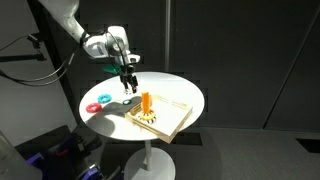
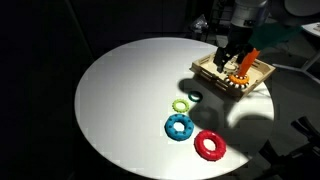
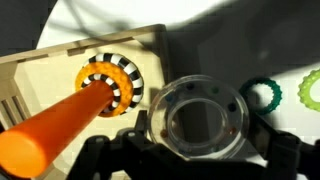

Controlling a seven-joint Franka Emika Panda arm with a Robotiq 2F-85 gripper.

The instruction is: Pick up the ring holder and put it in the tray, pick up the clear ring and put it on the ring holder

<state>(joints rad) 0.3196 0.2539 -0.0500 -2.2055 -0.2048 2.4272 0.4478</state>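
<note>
1. The end effector (image 1: 129,86) hangs over the near corner of the tray (image 1: 176,112), fingers pointing down at the round white surface (image 1: 185,92).
2. In the wrist view it is pinching the clear ring (image 3: 200,84). The ring sits flat between the dark fingers (image 3: 283,152), its opening facing the camera.
3. The ring holder (image 1: 146,104) is already in the tray, just beside the end effector and a little below it in both exterior views.
4. Its orange peg (image 2: 246,58) stands upright, long axis vertical and tip pointing straight up, with the toothed base (image 3: 112,76) flat on the light wood.
5. From the wrist the peg slants out of the base towards the lower left of the picture, off to the side of the held ring and not yet through it.
6. On the far side of the end effector from the tray, a green ring (image 2: 181,105), a blue ring (image 2: 180,127) and a red ring (image 2: 209,146) lie flat on the surface, well apart from the fingers.
</note>
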